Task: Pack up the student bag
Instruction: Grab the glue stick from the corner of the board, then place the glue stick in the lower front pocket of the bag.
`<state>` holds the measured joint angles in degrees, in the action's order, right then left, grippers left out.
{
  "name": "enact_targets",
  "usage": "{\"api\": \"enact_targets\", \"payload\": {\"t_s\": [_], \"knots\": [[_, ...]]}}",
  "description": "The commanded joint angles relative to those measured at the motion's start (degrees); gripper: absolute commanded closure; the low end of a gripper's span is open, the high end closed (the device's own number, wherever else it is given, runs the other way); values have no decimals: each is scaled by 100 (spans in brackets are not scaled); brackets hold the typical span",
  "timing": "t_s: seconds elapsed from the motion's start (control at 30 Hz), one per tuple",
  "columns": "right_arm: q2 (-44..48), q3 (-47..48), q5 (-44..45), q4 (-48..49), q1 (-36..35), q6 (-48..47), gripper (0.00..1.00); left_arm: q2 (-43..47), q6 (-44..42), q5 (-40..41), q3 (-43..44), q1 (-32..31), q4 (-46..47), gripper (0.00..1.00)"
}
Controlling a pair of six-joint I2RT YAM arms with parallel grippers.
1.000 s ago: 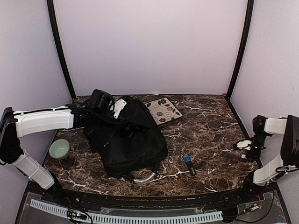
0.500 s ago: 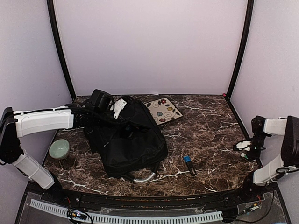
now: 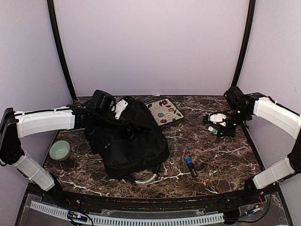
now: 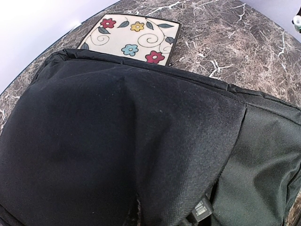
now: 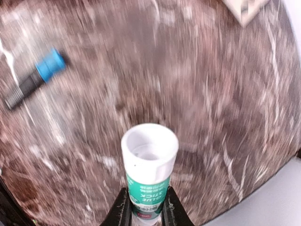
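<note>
The student bag (image 3: 127,139) is a large black backpack lying left of centre on the marble table, its grey-white curved handle (image 3: 146,178) at its near edge. My left gripper (image 3: 109,106) is at the bag's far left top; in the left wrist view black fabric (image 4: 122,141) is bunched right up at the camera and hides the fingers. My right gripper (image 3: 217,123) is in the air over the back right of the table, shut on a green-and-white glue stick (image 5: 149,162) that stands upright between the fingers (image 5: 123,209).
A floral-patterned flat pouch (image 3: 164,111) lies behind the bag, also in the left wrist view (image 4: 134,37). A pale green bowl (image 3: 59,150) sits at the left. A black-and-blue marker (image 3: 190,166) lies right of the bag, also in the right wrist view (image 5: 35,77).
My right arm has swung from the table's right edge up and inward toward the back centre-right, carrying the glue stick. The left arm and the bag have not moved.
</note>
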<state>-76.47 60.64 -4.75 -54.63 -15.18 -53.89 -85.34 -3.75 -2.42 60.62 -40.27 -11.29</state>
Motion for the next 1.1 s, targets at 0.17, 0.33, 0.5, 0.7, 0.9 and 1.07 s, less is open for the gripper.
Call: {"api": "enact_targets", "payload": {"t_s": [0.17, 0.33, 0.5, 0.7, 0.9, 1.07], "knots": [[-781, 1619, -512, 92, -2550, 993, 90, 169, 111, -135, 178, 10, 453, 100], [-1593, 2292, 322, 310, -3782, 940, 90, 181, 200, -355, 237, 22, 380, 100], [-2431, 2694, 1131, 1063, -4578, 787, 91, 305, 271, -462, 241, 42, 388, 100], [-3556, 3396, 2109, 1676, -4862, 628, 94, 454, 262, -486, 215, 62, 387, 100], [-4262, 4053, 2475, 2053, -4882, 561, 94, 450, 290, -808, 304, 62, 263, 100], [-4693, 4142, 3109, 2586, -4933, 181, 92, 515, 304, -848, 293, 63, 259, 100]]}}
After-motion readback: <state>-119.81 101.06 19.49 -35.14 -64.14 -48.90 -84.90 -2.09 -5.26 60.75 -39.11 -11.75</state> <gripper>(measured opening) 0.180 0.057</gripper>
